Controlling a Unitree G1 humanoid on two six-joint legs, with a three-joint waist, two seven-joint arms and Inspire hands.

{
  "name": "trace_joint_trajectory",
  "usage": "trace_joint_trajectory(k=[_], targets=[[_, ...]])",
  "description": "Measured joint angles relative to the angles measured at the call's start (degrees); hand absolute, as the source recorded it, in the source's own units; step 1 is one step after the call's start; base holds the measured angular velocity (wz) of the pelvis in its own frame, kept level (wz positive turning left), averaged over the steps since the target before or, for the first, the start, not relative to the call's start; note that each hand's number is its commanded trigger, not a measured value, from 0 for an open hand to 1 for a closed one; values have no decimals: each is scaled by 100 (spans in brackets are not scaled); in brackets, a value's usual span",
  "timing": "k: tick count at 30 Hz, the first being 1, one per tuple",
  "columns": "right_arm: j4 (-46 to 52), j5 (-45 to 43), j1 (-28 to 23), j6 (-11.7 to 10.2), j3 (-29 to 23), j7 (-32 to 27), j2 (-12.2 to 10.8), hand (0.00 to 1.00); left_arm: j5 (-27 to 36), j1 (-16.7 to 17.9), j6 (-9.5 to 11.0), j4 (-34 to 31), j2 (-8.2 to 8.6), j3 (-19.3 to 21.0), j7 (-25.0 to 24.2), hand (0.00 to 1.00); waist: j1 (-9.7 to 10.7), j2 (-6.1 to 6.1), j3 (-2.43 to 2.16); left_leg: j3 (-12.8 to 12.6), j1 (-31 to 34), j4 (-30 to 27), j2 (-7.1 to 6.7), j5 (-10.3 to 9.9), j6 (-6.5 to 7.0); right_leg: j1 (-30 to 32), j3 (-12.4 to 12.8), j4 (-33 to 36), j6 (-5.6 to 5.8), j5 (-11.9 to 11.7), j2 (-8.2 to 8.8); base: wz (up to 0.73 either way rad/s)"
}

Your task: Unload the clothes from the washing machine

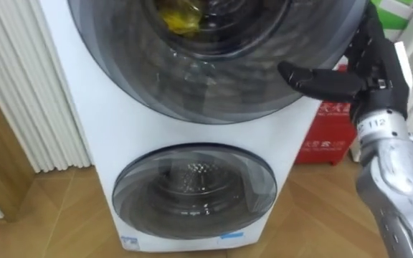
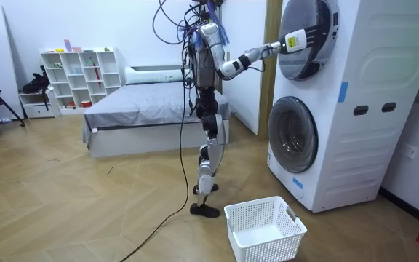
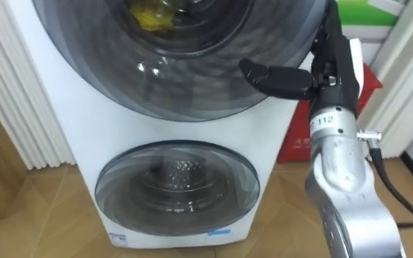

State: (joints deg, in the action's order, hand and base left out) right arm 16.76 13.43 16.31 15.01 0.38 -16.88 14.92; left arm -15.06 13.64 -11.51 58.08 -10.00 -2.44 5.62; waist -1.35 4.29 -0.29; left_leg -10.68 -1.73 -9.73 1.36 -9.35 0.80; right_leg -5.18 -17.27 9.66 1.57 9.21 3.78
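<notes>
The washing machine (image 1: 99, 122) is a smooth white cabinet with two round doors stacked one above the other. Behind the dark, glossy glass of the upper door (image 1: 214, 79) lies a crumpled yellow cloth (image 1: 178, 18), high in the drum. It looks soft and limp, probably light unless it is damp, and is best pinched by a raised fold once the door is open. The lower door (image 1: 192, 190) shows a bare perforated steel drum. At the upper door's right rim the right hand (image 1: 375, 68) rests with its fingers straight along the edge and the thumb spread leftward, clasping nothing. Farther right stands a red box (image 1: 328, 136).
</notes>
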Motion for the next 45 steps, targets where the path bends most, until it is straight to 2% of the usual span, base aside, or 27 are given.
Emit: trace_joint_trajectory(k=[2, 5, 10, 12, 16, 23, 31, 34, 38, 45], targets=[[268, 2, -218, -3, -5, 186, 18, 0, -5, 14, 135, 4, -9, 0, 0, 0, 115, 1, 0, -1, 9, 4, -2, 0, 0, 5, -19, 2, 0, 0, 5, 0], [507, 2, -366, -16, -8, 414, 19, 0, -11, 20, 271, 44, -9, 4, 0, 0, 182, 1, -1, -14, 16, 11, 1, -4, -5, 8, -31, 8, 0, 0, 4, -6], [785, 0, -466, -61, -23, 715, 18, 0, -9, 51, 342, 95, -9, 4, 1, 0, 299, 2, -6, -31, 21, 10, 1, -4, -5, 9, -19, 13, -1, 0, 2, -1], [843, 6, -472, -62, -69, 823, 19, 0, -10, 56, 357, 133, -9, 5, 1, 0, 314, -1, -25, -36, 20, -6, 1, -4, -4, 9, -16, 15, -1, -1, 2, 0], [955, -10, -674, -235, -199, 1135, 77, 0, -16, 122, 444, 169, -11, 5, 0, 0, 320, 1, -59, -38, 9, -27, 2, -4, -4, -5, -19, 16, -1, -1, 2, 0], [1123, -27, -1082, -526, -288, 1471, 149, 0, -12, 117, 580, 296, -39, 3, -7, 0, 317, -7, -49, -28, -83, 3, 6, -11, -15, -88, 3, 8, -1, -1, -11, 0], [1181, -16, -1137, -780, -288, 1688, 149, 0, -15, 88, 726, 372, -60, 1, -24, 0, 320, -3, -33, -24, -73, 5, 7, -22, -12, -81, 39, 13, -1, -1, -9, 0], [1285, 15, -1137, -783, -377, 1750, 149, 0, -20, 20, 781, 369, -65, 20, -45, 0, 332, -4, -33, 6, 15, -37, 7, -27, -9, -31, 9, 11, -1, -1, -8, 4], [1392, -22, -1136, -783, -461, 1835, 148, 0, -21, -36, 787, 371, -69, 238, -166, 0, 315, -5, -34, -6, 71, -72, 14, -26, -9, 19, 5, 14, -1, -1, -13, 1], [1394, -25, -1136, -782, -486, 1972, 148, 0, -34, -43, 787, 382, -84, 219, -179, 0, 280, -3, -33, -16, 37, -58, 15, -27, -10, 8, 18, 12, -1, -1, -16, -2]])
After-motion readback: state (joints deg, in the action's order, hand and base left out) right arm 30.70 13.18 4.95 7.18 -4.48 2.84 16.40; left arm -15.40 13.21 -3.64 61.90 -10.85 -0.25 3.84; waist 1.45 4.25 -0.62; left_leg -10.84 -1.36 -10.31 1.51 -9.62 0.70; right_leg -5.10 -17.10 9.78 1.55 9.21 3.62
